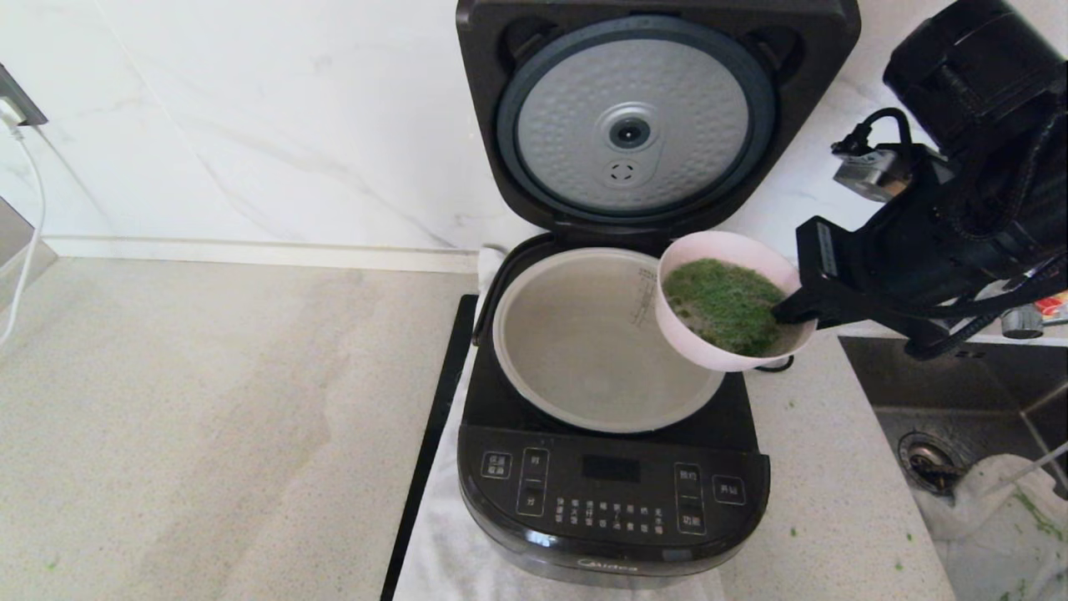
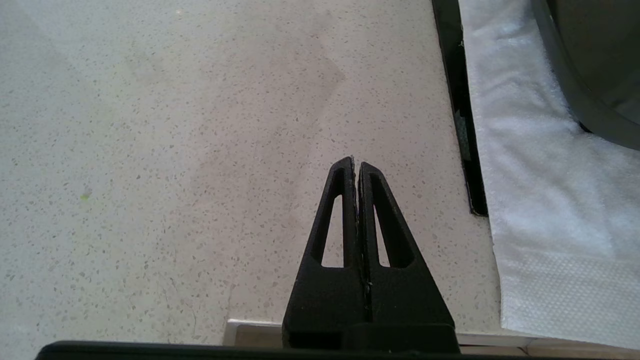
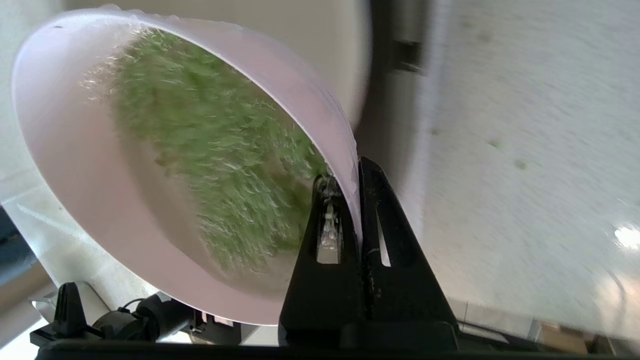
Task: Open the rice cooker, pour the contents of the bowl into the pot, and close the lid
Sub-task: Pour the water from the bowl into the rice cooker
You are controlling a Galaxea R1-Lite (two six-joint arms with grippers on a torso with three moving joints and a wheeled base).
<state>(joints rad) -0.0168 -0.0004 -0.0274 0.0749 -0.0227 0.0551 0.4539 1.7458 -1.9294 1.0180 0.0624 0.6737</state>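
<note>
Right gripper (image 3: 345, 175): jaws pinched on the rim of the bowl (image 1: 724, 299), one finger inside against the green contents, the other outside the wall. The bowl is held in the air, tilted toward the pot (image 1: 584, 342), and overlaps the pot's right rim in the head view. The chopped green bits (image 1: 724, 305) lie heaped in the bowl's lower half; the pot looks bare inside. The rice cooker (image 1: 613, 492) stands on a white cloth (image 1: 442, 551) on the speckled countertop (image 1: 209, 417), its lid (image 1: 634, 125) raised upright, the dimpled silver plate facing forward. A sink (image 1: 959, 434) lies to the cooker's right. Left gripper (image 2: 356, 165): jaws closed together on nothing, idle above the countertop, just beside the cloth's edge.
</note>
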